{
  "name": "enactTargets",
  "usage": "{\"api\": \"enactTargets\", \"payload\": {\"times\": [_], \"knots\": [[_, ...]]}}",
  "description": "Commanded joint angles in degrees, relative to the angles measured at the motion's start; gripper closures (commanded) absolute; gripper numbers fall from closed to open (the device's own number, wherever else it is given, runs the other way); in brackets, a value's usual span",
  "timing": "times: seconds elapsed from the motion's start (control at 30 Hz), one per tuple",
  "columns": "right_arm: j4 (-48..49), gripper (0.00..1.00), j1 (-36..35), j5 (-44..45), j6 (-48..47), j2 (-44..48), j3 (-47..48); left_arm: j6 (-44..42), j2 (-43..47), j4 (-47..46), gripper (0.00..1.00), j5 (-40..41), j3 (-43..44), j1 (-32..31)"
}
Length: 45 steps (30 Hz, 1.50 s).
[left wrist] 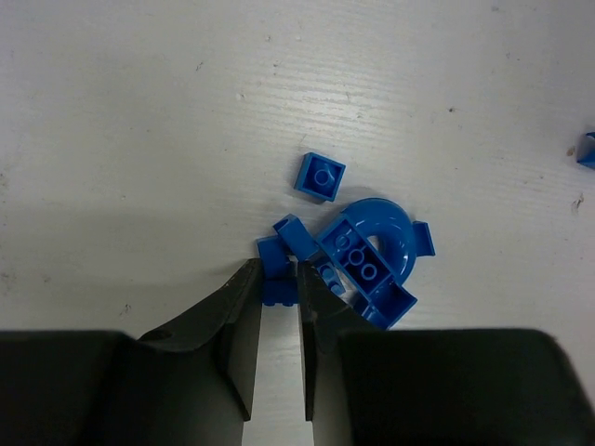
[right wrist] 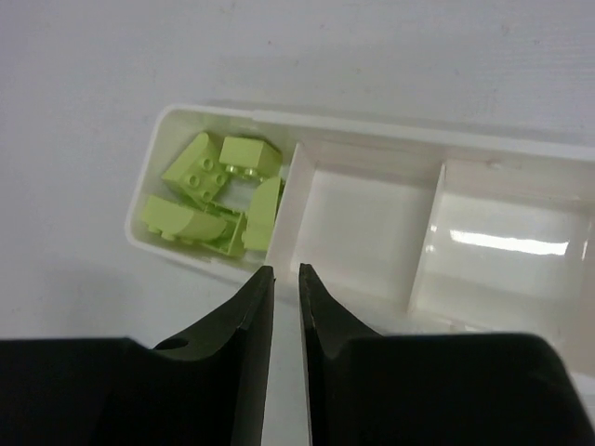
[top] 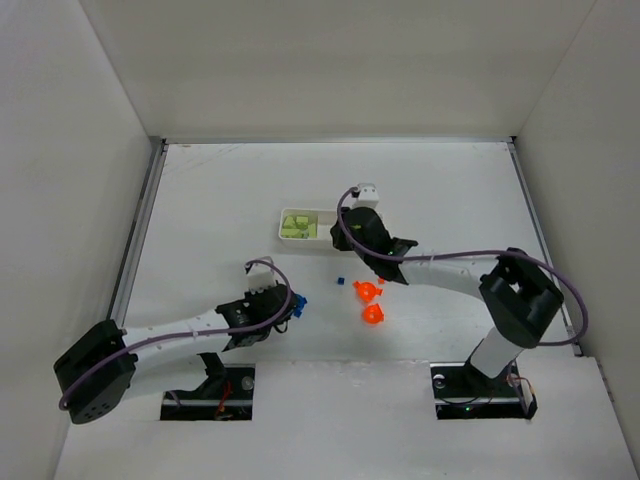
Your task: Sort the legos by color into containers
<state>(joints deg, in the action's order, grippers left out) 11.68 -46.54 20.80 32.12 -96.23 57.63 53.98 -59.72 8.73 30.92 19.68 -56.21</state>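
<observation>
On the white counter [top: 200, 200], the tray [right wrist: 353, 130] holds green legos [right wrist: 214, 190] in its end compartment; the right tool [right wrist: 286, 272] hovers there, nearly pressed together, empty. The left tool [left wrist: 279, 279], nearer the blue legos [left wrist: 358, 255], pinches a small blue brick [left wrist: 277, 279] at the pile's edge. Orange legos [top: 370, 300] lie between the arms.

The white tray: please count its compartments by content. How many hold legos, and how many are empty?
Compartments holding green legos: 1
Empty compartments: 2
Total compartments in the white tray: 3
</observation>
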Motion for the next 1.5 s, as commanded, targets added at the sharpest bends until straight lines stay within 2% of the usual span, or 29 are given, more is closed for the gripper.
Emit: {"api": "enactTargets", "payload": {"times": [0.0, 0.17, 0.37, 0.5, 0.73, 1.1, 1.37, 1.47], "knots": [[2.1, 0.77, -3.8, 3.9, -0.5, 6.7, -5.7, 1.0, 1.2, 0.9, 0.88, 0.5, -1.7, -0.2], [3.1, 0.69, -8.9, 5.6, 1.9, 9.6, -13.2, 0.8, 2.9, 1.5, 0.91, 0.5, -2.0, -0.1], [2.0, 0.48, -15.3, 9.8, 4.6, 10.3, -17.8, 1.0, 6.9, 4.3, 0.92, 1.5, -1.3, -0.8], [0.4, 0.46, -16.4, 11.3, 6.9, 10.5, -18.8, 0.8, 9.4, 6.8, 0.92, 2.9, 0.1, -1.1], [0.3, 0.50, -15.7, 11.0, 7.4, 5.7, -17.0, -0.1, 15.6, 11.0, 0.93, 5.0, 3.6, -1.5], [0.9, 0.55, -13.2, 12.6, 7.7, 0.7, -14.1, -5.0, 16.5, 8.9, 0.92, 6.5, 10.1, -1.7], [1.1, 0.75, -13.0, 13.0, 7.9, 0.2, -14.3, -7.7, 13.4, 4.6, 0.92, 5.9, 12.5, -1.1], [1.1, 0.79, -13.1, 13.7, 7.9, 2.9, -14.9, -9.1, 11.0, 2.3, 0.92, 5.4, 14.2, -0.9]]}}
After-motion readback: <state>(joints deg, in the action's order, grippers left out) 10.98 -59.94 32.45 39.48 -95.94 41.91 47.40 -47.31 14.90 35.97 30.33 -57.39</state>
